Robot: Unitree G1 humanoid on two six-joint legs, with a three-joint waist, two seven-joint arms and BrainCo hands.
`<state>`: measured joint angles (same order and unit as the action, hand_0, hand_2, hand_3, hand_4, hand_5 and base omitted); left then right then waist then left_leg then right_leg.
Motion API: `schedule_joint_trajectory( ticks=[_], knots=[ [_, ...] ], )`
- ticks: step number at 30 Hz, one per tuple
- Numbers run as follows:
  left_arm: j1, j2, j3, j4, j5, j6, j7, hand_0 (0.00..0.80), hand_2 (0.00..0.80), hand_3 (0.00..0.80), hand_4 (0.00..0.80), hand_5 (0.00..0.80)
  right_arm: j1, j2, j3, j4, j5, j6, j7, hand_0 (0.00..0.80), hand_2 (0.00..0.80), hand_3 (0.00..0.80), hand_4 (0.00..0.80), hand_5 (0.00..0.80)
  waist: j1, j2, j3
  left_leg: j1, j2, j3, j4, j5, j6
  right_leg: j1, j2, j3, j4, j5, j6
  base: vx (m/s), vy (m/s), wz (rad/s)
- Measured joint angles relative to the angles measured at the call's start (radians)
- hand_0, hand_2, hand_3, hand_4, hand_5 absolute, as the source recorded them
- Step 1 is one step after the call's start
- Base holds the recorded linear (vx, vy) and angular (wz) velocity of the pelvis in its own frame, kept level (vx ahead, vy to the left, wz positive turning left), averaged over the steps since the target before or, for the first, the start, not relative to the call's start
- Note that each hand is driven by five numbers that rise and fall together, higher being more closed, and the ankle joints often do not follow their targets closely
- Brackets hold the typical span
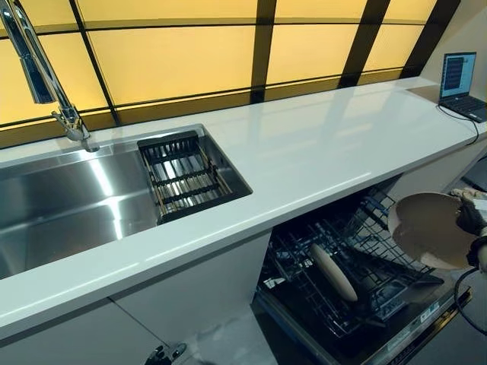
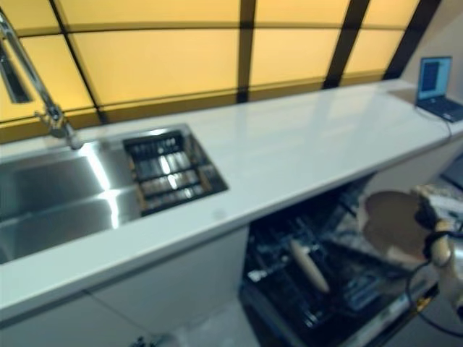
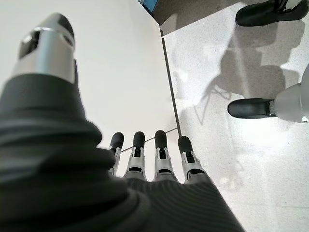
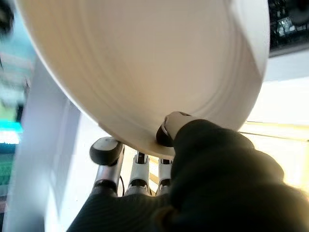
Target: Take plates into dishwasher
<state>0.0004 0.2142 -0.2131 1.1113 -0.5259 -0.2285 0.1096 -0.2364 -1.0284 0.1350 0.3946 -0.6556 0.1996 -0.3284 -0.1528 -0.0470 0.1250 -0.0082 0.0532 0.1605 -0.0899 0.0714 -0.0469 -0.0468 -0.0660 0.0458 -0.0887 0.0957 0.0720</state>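
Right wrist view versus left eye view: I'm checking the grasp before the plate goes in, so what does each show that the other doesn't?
Only the right wrist view shows the grip: the thumb pressed on the held plate's rim, the fingers behind it. Only the left eye view shows the setting: the sink, the faucet, the laptop, the open dishwasher rack and a second plate standing in it. Both show the right hand holding the plate.
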Motion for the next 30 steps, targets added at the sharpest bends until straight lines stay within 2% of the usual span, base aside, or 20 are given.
schedule_joint_trajectory(
  ticks=[6,11,19,24,30],
  knots=[
    [-0.003,-0.016,-0.001,-0.001,0.000,0.000,0.011,0.000,0.000,0.000,0.000,0.000,0.009,0.092,0.068,0.006,-0.103,0.022,-0.134,0.800,0.800,0.800,0.800,0.800,0.007,0.025,0.006,-0.002,-0.002,-0.006,0.003,0.001,0.000,0.001,-0.001,-0.005,0.000,-0.001,0.000,-0.002,-0.002,0.01],
    [-0.005,-0.019,-0.001,-0.002,0.000,0.000,0.015,0.000,0.000,0.000,0.000,0.000,0.010,0.108,0.110,0.069,-0.119,0.031,-0.173,0.800,0.800,0.800,0.800,0.800,0.018,0.041,0.005,-0.003,-0.003,-0.022,0.003,0.001,0.001,0.009,-0.004,-0.022,0.000,-0.003,0.001,-0.008,-0.007,0.09],
    [-0.002,-0.019,-0.002,-0.002,0.000,0.000,0.014,0.000,0.000,0.000,0.000,0.000,0.010,0.130,0.152,0.136,-0.118,0.055,-0.186,0.800,0.800,0.800,0.800,0.800,0.038,0.048,0.005,-0.007,-0.004,-0.029,0.001,0.002,0.002,0.008,-0.004,-0.028,0.000,-0.006,0.001,0.002,-0.004,0.01],
    [-0.005,-0.018,-0.002,-0.002,-0.001,0.000,0.014,0.000,0.000,0.000,0.000,0.000,0.005,0.177,0.166,0.195,-0.117,0.084,-0.192,0.800,0.800,0.800,0.800,0.800,0.055,0.051,0.003,-0.007,-0.005,-0.030,0.003,0.002,0.002,0.008,-0.005,-0.029,0.000,-0.006,0.001,0.000,0.000,0.00],
    [-0.005,-0.017,-0.006,-0.003,-0.002,0.001,0.010,0.000,0.000,0.000,0.000,0.000,-0.006,0.196,0.194,0.299,-0.085,0.112,-0.198,0.800,0.800,0.800,0.800,0.800,0.065,0.066,-0.005,-0.022,-0.008,-0.053,0.004,0.006,0.006,0.006,-0.009,-0.053,0.000,-0.009,0.002,0.003,-0.018,0.11]
  ],
)
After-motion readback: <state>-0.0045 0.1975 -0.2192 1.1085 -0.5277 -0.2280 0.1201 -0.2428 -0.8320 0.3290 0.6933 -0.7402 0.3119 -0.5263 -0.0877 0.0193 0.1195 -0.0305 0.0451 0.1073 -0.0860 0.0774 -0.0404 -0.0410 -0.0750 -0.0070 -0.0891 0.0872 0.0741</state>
